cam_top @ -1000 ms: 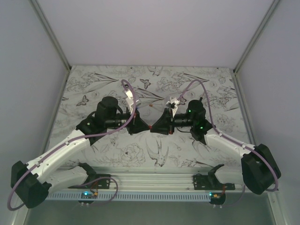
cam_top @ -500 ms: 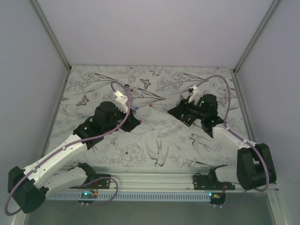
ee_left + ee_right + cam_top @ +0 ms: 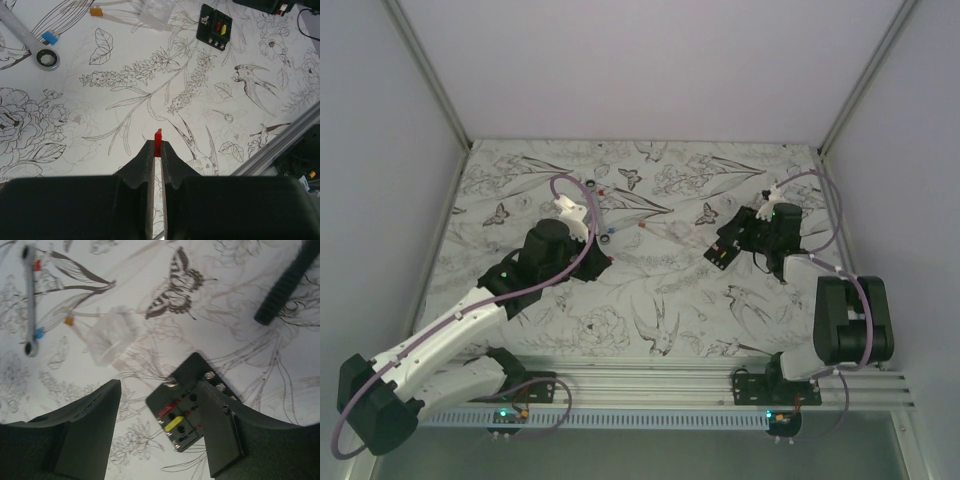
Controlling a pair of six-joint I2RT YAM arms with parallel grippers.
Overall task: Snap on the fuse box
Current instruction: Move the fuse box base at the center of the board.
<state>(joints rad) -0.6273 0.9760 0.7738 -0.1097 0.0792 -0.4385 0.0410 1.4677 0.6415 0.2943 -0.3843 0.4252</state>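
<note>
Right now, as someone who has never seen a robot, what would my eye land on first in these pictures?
The white tablecloth, drawn all over with black flowers, birds and butterflies, stands out first. Next comes the left gripper, shut on a tiny red piece above the cloth. Then the right gripper, jaws open over a small black fuse box with red and yellow fuses, which lies on the cloth.

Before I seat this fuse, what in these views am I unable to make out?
- Left wrist view: lower part of the red fuse, buried between the fingers of the left gripper.
- Right wrist view: right edge of the fuse box, behind a finger of the right gripper.
- Top view: fine details of the fuse box and red fuse, too small to pick out.
- Left wrist view: handle of the wrench, cut off at the top-left corner.
</note>
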